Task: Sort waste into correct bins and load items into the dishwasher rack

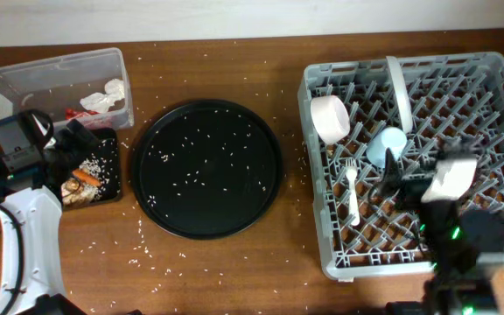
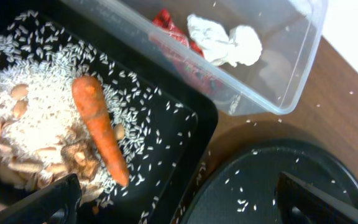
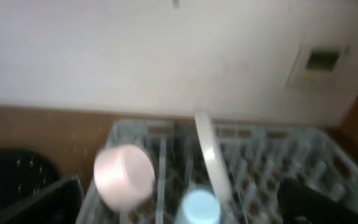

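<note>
Orange, the carrot (image 2: 98,127) lies on pale grainy rice (image 2: 23,112) in the shallow black rectangular tray (image 2: 188,124), a small brown food lump (image 2: 79,155) touching it. Just beside, the clear plastic tub (image 2: 294,68) holds a crumpled white tissue (image 2: 222,40) and a crumpled red-and-white wrapper (image 2: 182,50). The left gripper (image 2: 179,202) hangs above this tray, jaws wide apart, empty. The large grey plastic dishwasher rack (image 1: 488,105) carries a small white bowl (image 1: 329,118), an upright pale grey-green plate (image 1: 398,87), a light-blue cup (image 1: 386,144) and a white plastic fork (image 1: 353,188). The right gripper (image 3: 179,208) over it is also spread wide, holding nothing.
</note>
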### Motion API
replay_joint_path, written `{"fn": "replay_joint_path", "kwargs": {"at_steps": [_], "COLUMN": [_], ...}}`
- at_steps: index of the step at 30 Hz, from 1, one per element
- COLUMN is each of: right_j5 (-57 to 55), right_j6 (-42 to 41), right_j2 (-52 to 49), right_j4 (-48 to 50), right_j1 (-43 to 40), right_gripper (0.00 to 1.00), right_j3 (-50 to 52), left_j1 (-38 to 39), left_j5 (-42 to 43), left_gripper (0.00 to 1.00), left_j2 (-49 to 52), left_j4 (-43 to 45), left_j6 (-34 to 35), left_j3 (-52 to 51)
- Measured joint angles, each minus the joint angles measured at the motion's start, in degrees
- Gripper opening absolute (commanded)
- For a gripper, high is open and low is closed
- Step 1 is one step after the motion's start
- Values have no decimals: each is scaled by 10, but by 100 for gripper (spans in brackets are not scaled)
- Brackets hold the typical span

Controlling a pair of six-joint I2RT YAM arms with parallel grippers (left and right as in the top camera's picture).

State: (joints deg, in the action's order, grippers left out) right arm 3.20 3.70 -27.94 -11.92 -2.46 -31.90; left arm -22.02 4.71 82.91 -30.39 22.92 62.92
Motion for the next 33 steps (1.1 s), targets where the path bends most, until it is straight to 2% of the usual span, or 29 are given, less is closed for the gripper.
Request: {"fn": "replay_joint_path", "kwargs": {"at_steps": [3,5,7,13,29,31,32,33], "right_j5": [17,21,23,23,23,23,23,23], "right_j6": [0,0,0,0,0,0,0,0], "right_j2": [148,215,258,271,271,271,271,271], "right_j4": [75,118,121,80,80,81,80,81], "right_j1": [-1,-2,-1,-1,-1,-1,-1,-1], "right_gripper": [99,99,99,99,99,99,99,99], "right_j3": [194,267,303,311,311,311,311,311], "left_j1": [0,0,0,0,0,3,14,28], "left_j5": [0,0,0,0,-2,-2,0,10], "left_gripper": [99,99,99,99,99,99,99,99], "left_j2": [0,0,1,0,-7,-48,-110,-176], "left_j4": [2,0,1,2,-2,70,171,229], "left_j6": [0,0,0,0,0,-22,-66,-105], "left_j3": [0,0,0,0,-2,-34,-108,-172]}}
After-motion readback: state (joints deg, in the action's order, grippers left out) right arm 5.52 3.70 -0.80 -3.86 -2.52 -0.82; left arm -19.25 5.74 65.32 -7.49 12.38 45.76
